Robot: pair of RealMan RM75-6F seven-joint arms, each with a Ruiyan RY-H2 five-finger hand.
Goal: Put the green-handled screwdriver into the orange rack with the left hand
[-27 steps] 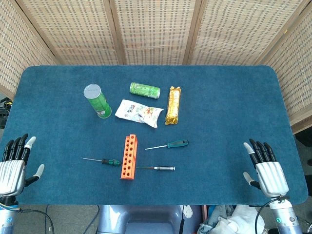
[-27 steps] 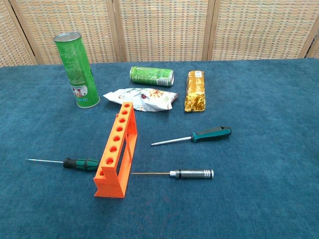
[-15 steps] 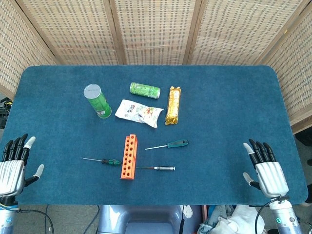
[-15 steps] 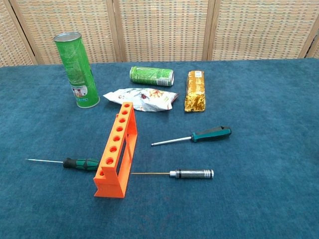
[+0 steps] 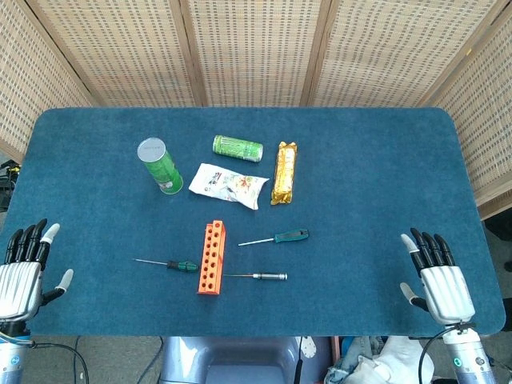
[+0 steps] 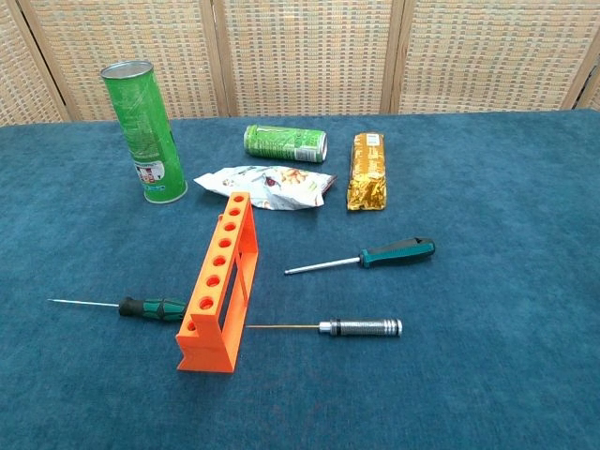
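Observation:
The orange rack (image 5: 212,258) (image 6: 220,281) stands upright near the table's front centre, its row of holes empty. A thin screwdriver with a green-and-black handle (image 5: 182,266) (image 6: 152,307) lies flat just left of the rack, handle end against its base. A dark teal-green-handled screwdriver (image 5: 290,235) (image 6: 398,250) lies to the rack's right. My left hand (image 5: 22,276) is raised at the front left corner, fingers apart, holding nothing and far from the rack. My right hand (image 5: 436,280) is raised at the front right edge, also open. The chest view shows neither hand.
A silver-handled screwdriver (image 5: 270,276) (image 6: 361,327) lies right of the rack's front end. Behind the rack are a green tube can (image 5: 161,166) (image 6: 145,131), a lying green drink can (image 5: 238,147), a white snack bag (image 5: 229,185) and a gold packet (image 5: 284,172).

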